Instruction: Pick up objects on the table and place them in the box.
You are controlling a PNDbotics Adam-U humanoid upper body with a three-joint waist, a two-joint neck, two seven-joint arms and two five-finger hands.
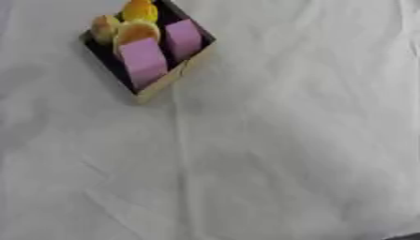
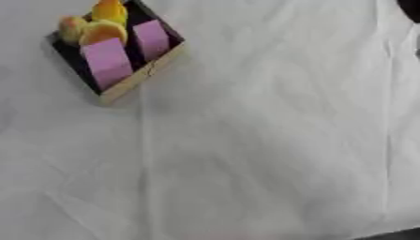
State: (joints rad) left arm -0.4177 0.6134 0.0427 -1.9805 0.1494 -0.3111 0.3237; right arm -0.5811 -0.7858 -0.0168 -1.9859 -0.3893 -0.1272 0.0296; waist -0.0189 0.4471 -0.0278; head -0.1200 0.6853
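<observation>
The box [image 1: 176, 75] sits in the upper left of the frame, turned diagonally on the white cloth-covered surface [image 1: 279, 154]. It holds two pink blocks [image 1: 144, 61] side by side and, behind them, several rounded orange and yellow items [image 1: 135, 32] (their exact kind cannot be made out). No loose object shows on the rest of the surface, so you may judge the task near or at completion.

Neither robot hand is in view; you cannot tell whether either one is open, closed or holding anything. A dark shape [image 2: 410, 9] at the upper right corner of the right eye view cannot be identified.

Risks from here:
- The box is crowded. A further item could topple a pink block or spill over the rim.
- The box lies partly past the upper frame edge. Any reach there would be poorly monitored.
- The cloth is wrinkled; dragging it could shift the box.
</observation>
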